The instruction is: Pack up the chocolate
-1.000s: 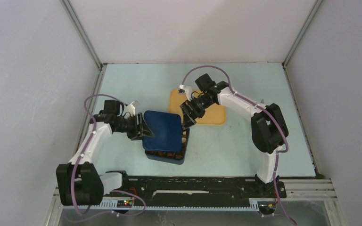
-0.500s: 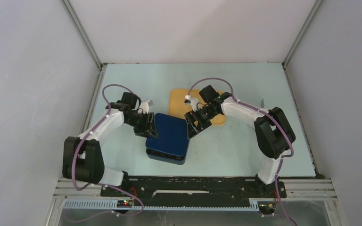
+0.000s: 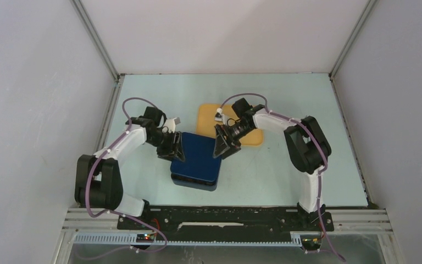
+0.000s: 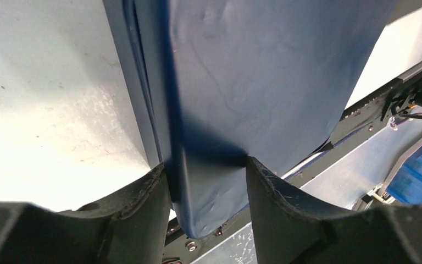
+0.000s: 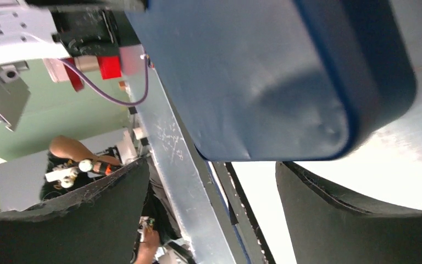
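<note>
lowered since a second ago, the dark blue square lid [image 3: 198, 155] covers its box [image 3: 193, 182], the chocolate hidden beneath; my left gripper [image 4: 206, 170] pinches its rim, my right gripper [image 5: 211, 165] gapes at its corner.

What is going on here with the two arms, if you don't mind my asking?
Both arms are at the dark blue box, which has its lid on top. The left gripper is clamped on the lid's left edge, one finger on either side of the rim. The right gripper sits at the lid's far right corner with its fingers spread, gripping nothing. No chocolate is in view; the lid covers the box's inside. A yellow mat lies behind the box.
</note>
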Robot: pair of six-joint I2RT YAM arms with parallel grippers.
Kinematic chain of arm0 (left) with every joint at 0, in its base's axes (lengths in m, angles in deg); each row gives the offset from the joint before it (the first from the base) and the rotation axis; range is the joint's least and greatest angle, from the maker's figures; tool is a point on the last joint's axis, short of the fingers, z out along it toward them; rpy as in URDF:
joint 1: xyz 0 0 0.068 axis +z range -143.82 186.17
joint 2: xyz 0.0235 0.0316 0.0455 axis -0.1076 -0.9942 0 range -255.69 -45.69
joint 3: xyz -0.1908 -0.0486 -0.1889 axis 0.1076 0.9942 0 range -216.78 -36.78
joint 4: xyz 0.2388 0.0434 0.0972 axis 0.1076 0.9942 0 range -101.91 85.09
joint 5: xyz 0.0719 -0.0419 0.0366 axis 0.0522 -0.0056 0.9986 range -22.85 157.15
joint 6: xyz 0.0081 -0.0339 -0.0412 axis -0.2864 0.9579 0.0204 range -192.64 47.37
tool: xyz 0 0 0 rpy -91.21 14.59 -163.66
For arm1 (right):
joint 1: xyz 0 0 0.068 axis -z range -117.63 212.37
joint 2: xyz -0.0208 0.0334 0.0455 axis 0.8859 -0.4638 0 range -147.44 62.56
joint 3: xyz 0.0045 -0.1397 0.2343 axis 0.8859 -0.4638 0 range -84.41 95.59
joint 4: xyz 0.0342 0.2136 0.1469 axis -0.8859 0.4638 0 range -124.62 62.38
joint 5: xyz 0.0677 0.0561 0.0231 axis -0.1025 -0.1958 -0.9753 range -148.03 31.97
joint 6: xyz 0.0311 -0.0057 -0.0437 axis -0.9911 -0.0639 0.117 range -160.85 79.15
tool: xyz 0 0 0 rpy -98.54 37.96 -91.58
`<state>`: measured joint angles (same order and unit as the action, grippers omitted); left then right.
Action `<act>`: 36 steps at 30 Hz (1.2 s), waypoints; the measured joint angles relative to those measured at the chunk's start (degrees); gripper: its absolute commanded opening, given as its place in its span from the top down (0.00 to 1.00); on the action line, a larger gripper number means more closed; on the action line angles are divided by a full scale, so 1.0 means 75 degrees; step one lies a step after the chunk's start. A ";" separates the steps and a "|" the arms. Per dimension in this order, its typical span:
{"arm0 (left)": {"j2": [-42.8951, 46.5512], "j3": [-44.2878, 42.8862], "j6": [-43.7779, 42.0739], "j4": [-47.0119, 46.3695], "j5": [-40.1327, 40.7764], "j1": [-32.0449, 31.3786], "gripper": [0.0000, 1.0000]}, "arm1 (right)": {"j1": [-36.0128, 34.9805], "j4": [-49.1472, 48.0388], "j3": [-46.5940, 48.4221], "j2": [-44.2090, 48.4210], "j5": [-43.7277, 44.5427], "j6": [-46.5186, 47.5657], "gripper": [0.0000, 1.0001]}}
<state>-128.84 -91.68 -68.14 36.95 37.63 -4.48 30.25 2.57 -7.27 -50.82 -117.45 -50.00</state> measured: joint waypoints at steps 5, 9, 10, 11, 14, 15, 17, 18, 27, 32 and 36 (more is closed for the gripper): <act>-0.0041 -0.0058 0.0032 0.0163 0.0143 0.0055 0.32 | 0.0449 0.0367 0.1378 -0.0947 -0.0134 0.0090 0.12; 0.0067 -0.0064 0.0076 0.0187 0.0341 0.0160 0.32 | 0.0699 0.0329 0.2419 -0.1580 -0.0012 0.0289 0.12; 0.0108 -0.0064 0.0073 0.0192 0.0425 0.0201 0.32 | 0.0699 0.0356 0.2588 -0.1667 0.0000 0.0323 0.12; 0.0172 -0.0064 0.0073 0.0204 0.0551 0.0251 0.32 | 0.0682 0.0414 0.2780 -0.1760 0.0020 0.0358 0.12; 0.0393 -0.0055 0.0055 0.0233 0.1134 0.0344 0.33 | 0.0603 0.0545 0.3115 -0.1856 0.0114 0.0490 0.11; 0.0472 -0.0055 0.0055 0.0236 0.1241 0.0376 0.35 | 0.0571 0.0606 0.3162 -0.1853 0.0157 0.0545 0.11; 0.0708 -0.0055 0.0012 0.0221 0.1192 0.0463 0.37 | 0.0510 0.0679 0.3142 -0.1792 0.0262 0.0688 0.11; 0.0784 -0.0055 0.0000 0.0216 0.1040 0.0490 0.36 | 0.0484 0.0699 0.3057 -0.1734 0.0326 0.0761 0.10; 0.1157 -0.0041 0.0067 0.0090 0.1105 0.0577 0.32 | 0.0265 0.0600 0.0836 0.0184 0.1271 0.1084 0.07; 0.0673 -0.0058 0.0073 0.0006 0.1067 0.0638 0.35 | -0.0207 0.0370 -0.0079 0.0836 0.1478 0.1122 0.00; -0.0195 -0.0058 0.0061 0.0026 0.0455 0.0638 0.36 | -0.0551 -0.0067 -0.0522 0.0618 0.1064 0.0775 0.00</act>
<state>-130.30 -92.11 -67.68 37.15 41.04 0.31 26.12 2.07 -11.18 -46.19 -109.47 -44.18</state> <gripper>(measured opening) 0.645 0.996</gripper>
